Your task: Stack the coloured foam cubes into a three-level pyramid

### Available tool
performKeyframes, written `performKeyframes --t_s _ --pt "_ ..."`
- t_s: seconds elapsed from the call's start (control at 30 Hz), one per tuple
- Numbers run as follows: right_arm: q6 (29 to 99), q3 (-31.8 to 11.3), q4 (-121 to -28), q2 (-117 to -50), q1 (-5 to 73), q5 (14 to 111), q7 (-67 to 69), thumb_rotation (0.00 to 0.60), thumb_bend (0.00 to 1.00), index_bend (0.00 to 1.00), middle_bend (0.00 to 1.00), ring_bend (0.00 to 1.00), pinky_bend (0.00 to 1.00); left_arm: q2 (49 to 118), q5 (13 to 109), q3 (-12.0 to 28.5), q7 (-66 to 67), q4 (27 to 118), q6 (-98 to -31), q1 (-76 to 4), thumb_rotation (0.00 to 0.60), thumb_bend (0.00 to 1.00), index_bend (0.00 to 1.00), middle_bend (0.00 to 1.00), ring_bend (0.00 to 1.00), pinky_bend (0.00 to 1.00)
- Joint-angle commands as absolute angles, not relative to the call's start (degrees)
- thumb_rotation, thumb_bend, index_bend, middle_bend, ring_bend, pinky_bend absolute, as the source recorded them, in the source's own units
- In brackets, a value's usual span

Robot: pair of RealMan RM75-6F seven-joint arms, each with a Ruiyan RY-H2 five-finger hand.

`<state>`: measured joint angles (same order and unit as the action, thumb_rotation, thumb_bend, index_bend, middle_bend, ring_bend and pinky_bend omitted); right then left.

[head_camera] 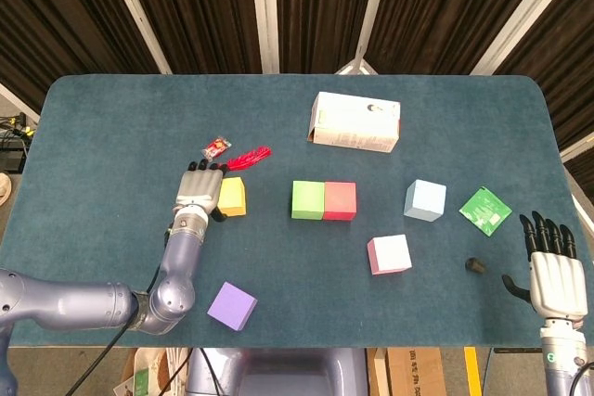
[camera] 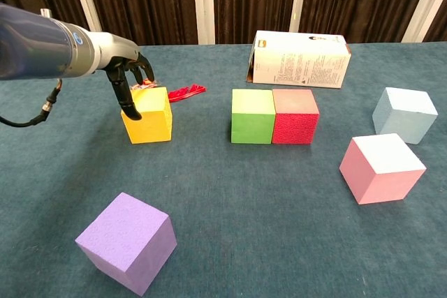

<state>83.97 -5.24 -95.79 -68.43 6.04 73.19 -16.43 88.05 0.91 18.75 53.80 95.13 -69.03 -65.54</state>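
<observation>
The yellow cube [head_camera: 233, 197] [camera: 150, 120] lies left of centre. My left hand [head_camera: 198, 189] [camera: 129, 78] is at its left side, the thumb touching the cube's left front corner and the fingers bent over its top left edge. The cube still rests on the table. Green [head_camera: 307, 199] [camera: 252, 118] and red [head_camera: 340, 200] [camera: 295, 118] cubes sit side by side, touching. A light blue cube [head_camera: 425, 199] [camera: 404, 114] and a pink cube [head_camera: 389, 254] [camera: 380, 167] lie to the right, a purple cube [head_camera: 231, 306] [camera: 127, 241] near the front left. My right hand [head_camera: 557, 271] is open at the table's front right corner.
A white carton [head_camera: 355, 122] [camera: 300, 59] lies behind the green and red cubes. A red feather [head_camera: 243, 159] [camera: 186, 91] and a small wrapper [head_camera: 215, 147] sit just behind the yellow cube. A green card [head_camera: 484, 210] and a small dark object [head_camera: 474, 265] lie near my right hand.
</observation>
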Motion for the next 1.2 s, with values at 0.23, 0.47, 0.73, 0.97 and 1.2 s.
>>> performKeyframes --t_s 0.23,0.47,0.73,0.97,1.2 --pt "83.63 -5.63 -95.90 -68.71 5.96 72.45 -17.22 0.600 0.21 0.00 0.00 0.00 0.00 89.71 1.13 18.24 54.09 92.29 -67.14 -65.68 0.600 0.27 0.20 0.18 0.00 0.00" --pt "83.48 -5.94 -95.93 -69.00 5.91 72.06 -17.68 0.600 0.21 0.00 0.00 0.00 0.00 90.80 2.07 18.34 53.66 90.63 -66.51 -65.72 0.600 0.30 0.23 0.22 0.00 0.00" --pt "83.24 -6.25 -96.09 -69.19 5.83 71.48 -17.98 0.600 0.21 0.00 0.00 0.00 0.00 91.05 2.10 18.55 54.03 90.15 -66.85 -65.73 0.600 0.31 0.24 0.24 0.00 0.00" --pt "82.96 -6.54 -96.52 -69.10 5.71 70.63 -18.16 0.600 0.21 0.00 0.00 0.00 0.00 91.10 2.17 18.70 54.34 90.11 -67.20 -65.68 0.600 0.31 0.27 0.27 0.00 0.00" --pt "83.06 -6.87 -97.20 -69.03 5.50 70.05 -18.13 0.600 0.21 0.00 0.00 0.00 0.00 90.94 2.06 18.91 54.87 90.49 -67.77 -65.62 0.600 0.33 0.30 0.31 0.00 0.00"
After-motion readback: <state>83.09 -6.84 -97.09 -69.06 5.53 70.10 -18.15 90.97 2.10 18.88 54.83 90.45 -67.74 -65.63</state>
